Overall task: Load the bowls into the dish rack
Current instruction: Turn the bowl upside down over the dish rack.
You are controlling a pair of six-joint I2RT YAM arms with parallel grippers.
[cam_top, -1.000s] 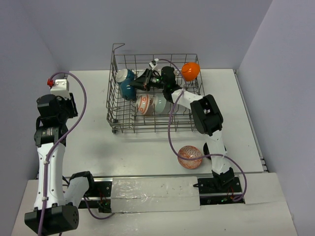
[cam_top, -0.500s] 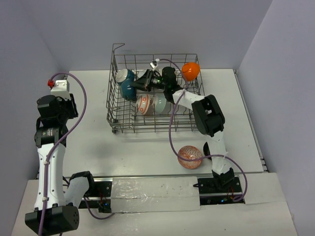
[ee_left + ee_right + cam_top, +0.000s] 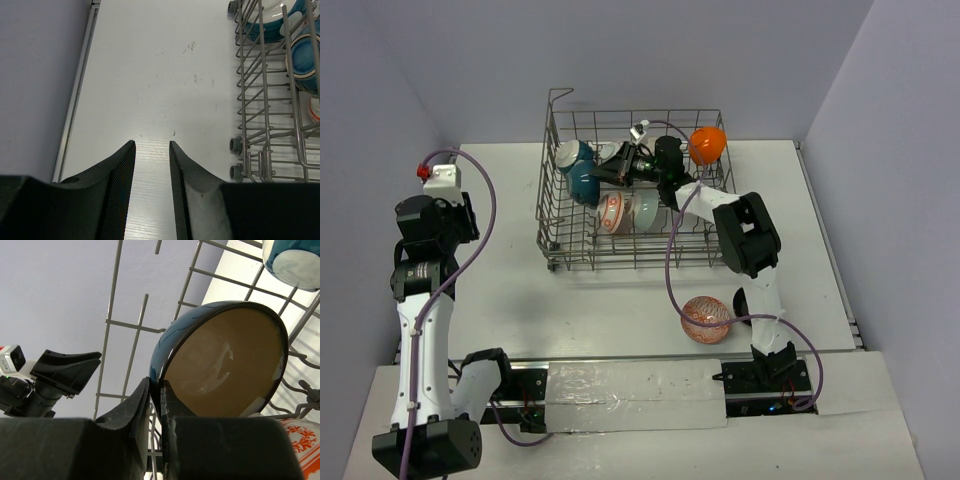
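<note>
left gripper (image 3: 152, 145) slightly apart, arm folded upright; right gripper (image 3: 154, 388) outstretched, tight on bowl (image 3: 225, 365) rim

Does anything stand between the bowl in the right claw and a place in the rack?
Nothing visible does. The right claw grips the tan-lined bowl by its rim, already among the dish rack wires. The teal bowl and red-patterned bowl sit close by.
</note>
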